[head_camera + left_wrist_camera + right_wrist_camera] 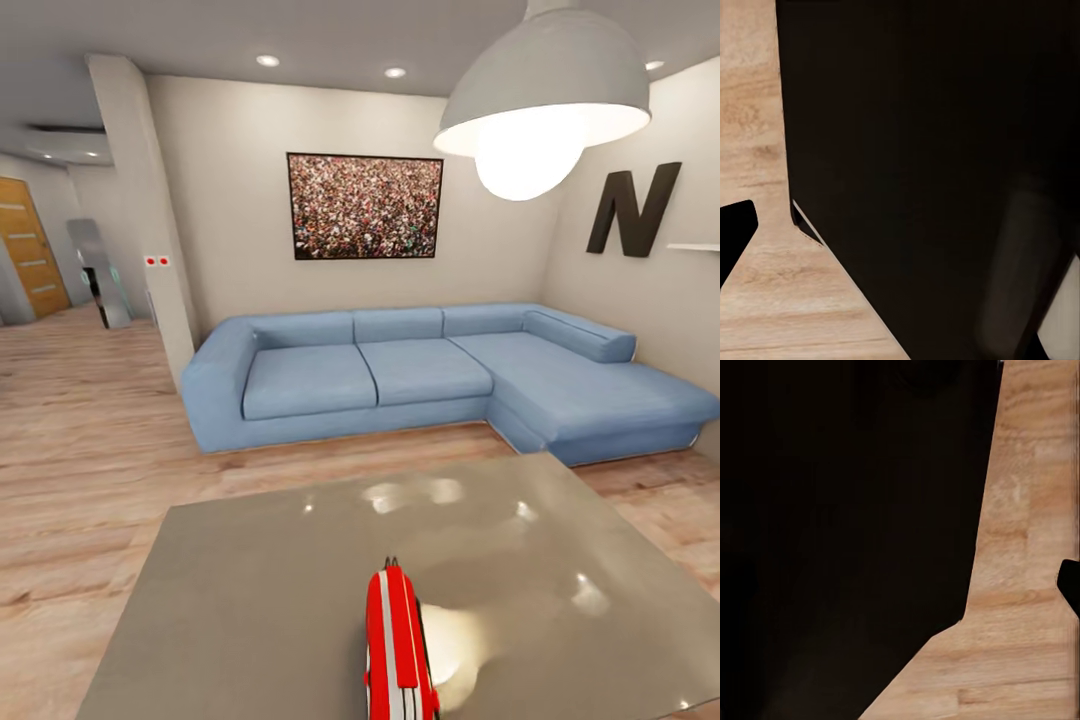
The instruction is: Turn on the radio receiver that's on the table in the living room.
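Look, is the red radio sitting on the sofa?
No, the radio stands on the grey table, near its front edge, while the blue sofa sits farther back by the wall.

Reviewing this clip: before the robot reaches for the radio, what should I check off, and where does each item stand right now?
1. Radio receiver located: ok. It sits on the near part of the table, low in the head view.
2. Radio's dial face visible: not ok. It shows edge-on, red with white stripes; no dial or switch can be seen.
3. Table around the radio free of obstacles: ok in the part that is visible.
4. Arms raised toward the radio: not ok. Both wrist views look at dark bodywork and wood floor.
5. Jaws open or shut: cannot tell on either side.
6. Right room: ok. Blue sofa and pendant lamp are ahead.
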